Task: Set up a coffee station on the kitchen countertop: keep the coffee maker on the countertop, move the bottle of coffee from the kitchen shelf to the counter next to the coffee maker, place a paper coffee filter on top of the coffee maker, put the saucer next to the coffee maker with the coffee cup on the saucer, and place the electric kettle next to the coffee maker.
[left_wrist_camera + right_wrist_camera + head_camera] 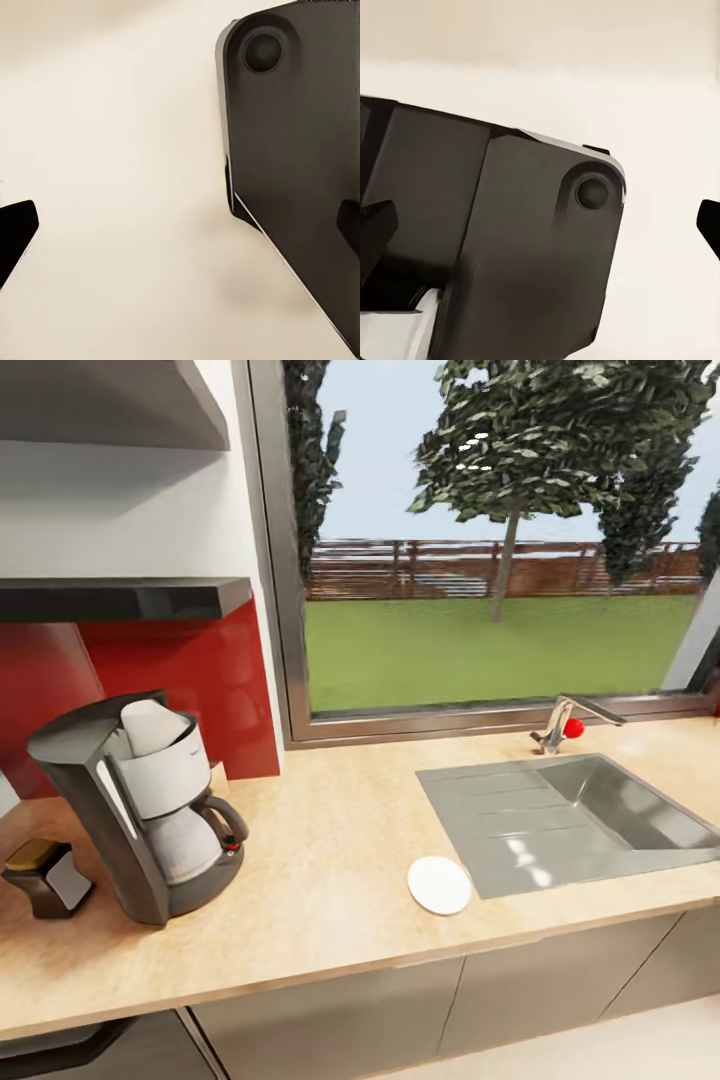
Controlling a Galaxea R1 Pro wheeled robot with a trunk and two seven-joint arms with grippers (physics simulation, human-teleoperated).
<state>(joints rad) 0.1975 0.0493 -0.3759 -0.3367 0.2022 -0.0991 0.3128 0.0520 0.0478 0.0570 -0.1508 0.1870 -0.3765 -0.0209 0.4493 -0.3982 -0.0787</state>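
The black and white coffee maker point(150, 815) stands on the wooden countertop point(320, 880) at the left. A white paper filter point(150, 725) sits in its top. Just left of it is a dark brown bottle of coffee point(45, 875) with a gold cap, touching the counter. A white saucer point(438, 885) lies bare on the counter by the sink's front left corner. My left gripper point(180, 232) is open, its dark fingertips point(15, 240) far apart over a pale floor. My right gripper point(540, 229) is open too, with nothing between its fingers.
A steel sink point(590, 820) with a drainboard is set into the counter at the right, with a faucet point(560, 725) and red knob behind it. A dark shelf point(120, 598) hangs above the coffee maker. A dark panel point(300, 150) of the robot lies under both wrists.
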